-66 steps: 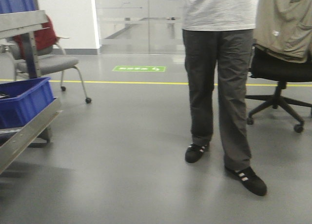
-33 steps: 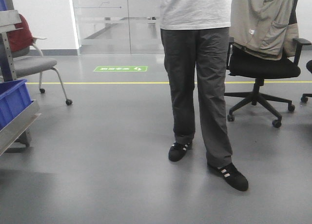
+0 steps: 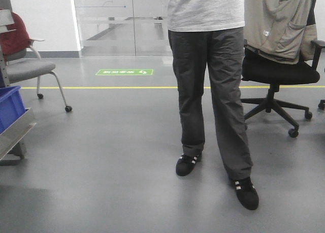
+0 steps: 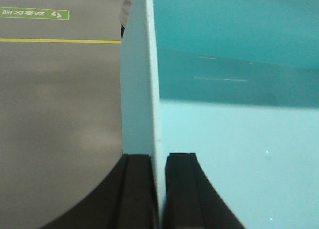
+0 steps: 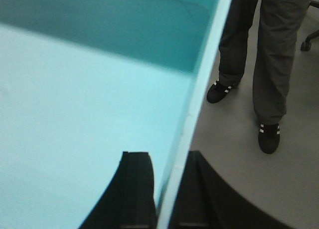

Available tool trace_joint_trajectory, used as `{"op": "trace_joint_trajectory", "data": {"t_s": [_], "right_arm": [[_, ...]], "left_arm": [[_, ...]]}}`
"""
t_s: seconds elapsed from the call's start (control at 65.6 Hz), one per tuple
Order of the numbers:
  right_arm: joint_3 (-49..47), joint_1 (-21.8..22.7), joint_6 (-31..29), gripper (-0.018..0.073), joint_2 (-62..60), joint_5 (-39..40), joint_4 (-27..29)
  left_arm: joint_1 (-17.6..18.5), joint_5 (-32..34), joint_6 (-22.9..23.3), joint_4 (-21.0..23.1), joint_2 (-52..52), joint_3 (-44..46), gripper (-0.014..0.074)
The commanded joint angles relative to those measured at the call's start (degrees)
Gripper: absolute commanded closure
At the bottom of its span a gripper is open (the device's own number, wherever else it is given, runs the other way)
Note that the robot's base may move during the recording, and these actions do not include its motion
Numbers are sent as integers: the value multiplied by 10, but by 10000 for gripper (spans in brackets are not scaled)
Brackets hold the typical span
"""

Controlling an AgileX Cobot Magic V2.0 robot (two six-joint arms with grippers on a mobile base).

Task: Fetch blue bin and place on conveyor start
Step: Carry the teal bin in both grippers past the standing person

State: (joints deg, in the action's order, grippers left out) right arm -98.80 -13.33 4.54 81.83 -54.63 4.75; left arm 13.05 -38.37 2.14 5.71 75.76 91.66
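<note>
Carry leg in hand: the left end effector point(image 4: 158, 164) pinches one wall of the blue bin point(image 4: 239, 139), and the right end effector point(image 5: 169, 161) clamps the opposite wall. A person point(image 3: 208, 65) stands at 12 o'clock. The conveyor start is out of sight, so the robot likely must steer clear and find it.

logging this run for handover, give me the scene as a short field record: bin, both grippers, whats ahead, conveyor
carried item: blue bin, nothing visible inside
left gripper: shut on one side wall, one finger inside, one outside
right gripper: shut on the opposite side wall, same straddle
ahead: person standing, seen only from the chest down
right of person: black office chair draped with a jacket
far left: dark blue bin on a steel shelf rail
conveyor start: not in view
</note>
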Motion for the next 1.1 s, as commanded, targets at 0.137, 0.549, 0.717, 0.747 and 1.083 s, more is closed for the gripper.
{"op": "trace_joint_trajectory", "data": {"t_s": [0.137,0.549,0.717,0.747,1.083], "right_arm": [[-5,7,-16,711,-8,11,-29],[-5,7,-16,711,-8,11,-29],[-5,7,-16,711,-8,11,-29],[-5,7,-16,711,-8,11,-29],[-5,7,-16,711,-8,11,-29]], "left_arm": [[-4,37,-2,-15,-7,6,708],[-4,37,-2,-15,-7,6,708],[-4,37,-2,-15,-7,6,708],[-4,37,-2,-15,-7,6,708],[-4,37,-2,-15,-7,6,708]]}}
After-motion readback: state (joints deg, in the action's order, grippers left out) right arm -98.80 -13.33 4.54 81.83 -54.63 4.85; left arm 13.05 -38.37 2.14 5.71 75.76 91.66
